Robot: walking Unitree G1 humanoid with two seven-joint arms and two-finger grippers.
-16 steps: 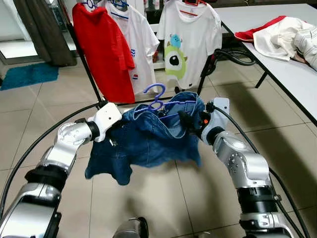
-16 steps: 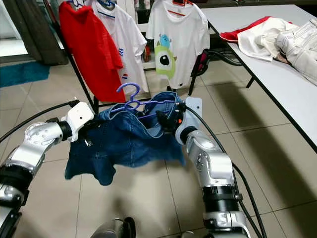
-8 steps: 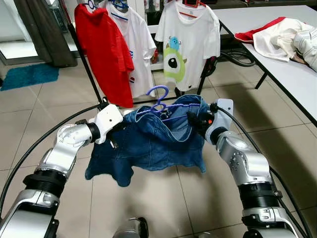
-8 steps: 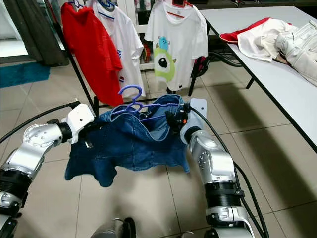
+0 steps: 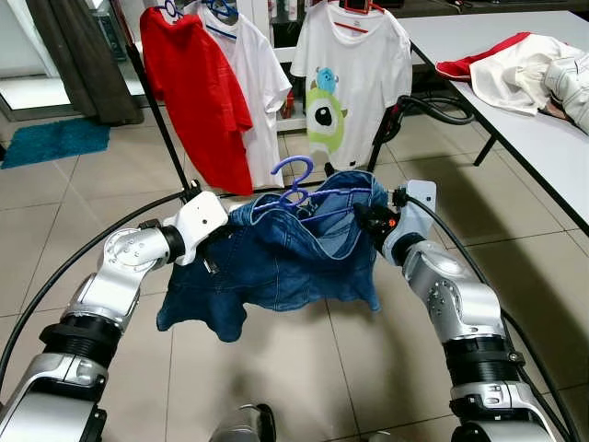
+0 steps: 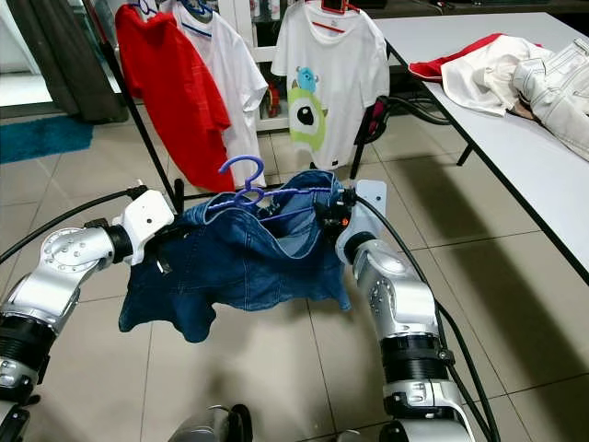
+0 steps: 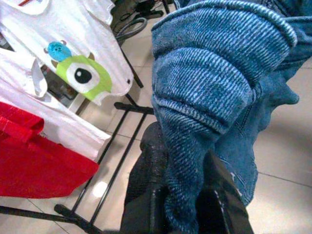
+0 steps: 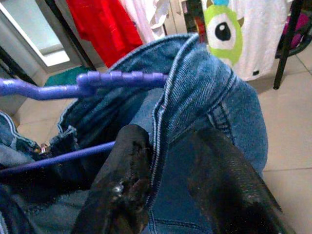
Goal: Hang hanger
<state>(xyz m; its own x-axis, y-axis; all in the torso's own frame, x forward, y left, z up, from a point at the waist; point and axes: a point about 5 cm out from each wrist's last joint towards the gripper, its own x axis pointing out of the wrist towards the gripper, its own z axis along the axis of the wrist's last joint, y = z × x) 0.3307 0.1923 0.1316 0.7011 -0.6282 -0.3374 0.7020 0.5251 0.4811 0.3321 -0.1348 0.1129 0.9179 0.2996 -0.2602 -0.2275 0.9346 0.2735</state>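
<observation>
Two hands carry the load between them, low in front of the robot. The left hand is clamped on a thick fold of the denim shorts; in the left wrist view the cloth is pinched between its black fingers. The right hand is closed on the waistband at the other side, with the band running between its fingers just beside the bar of the purple hanger. The hanger sits inside the waistband, its hook standing up above the denim.

Compared with a second ago, the right hand has barely moved, and the shorts hang much as they did. The hook is still about as far from the clothes rack as before. The hanging itself is not yet done: the hook is well below the rail.

Beyond the shorts hang a red T-shirt, a white T-shirt and a monster-print T-shirt. Farther right, a table holds a heap of clothes.
</observation>
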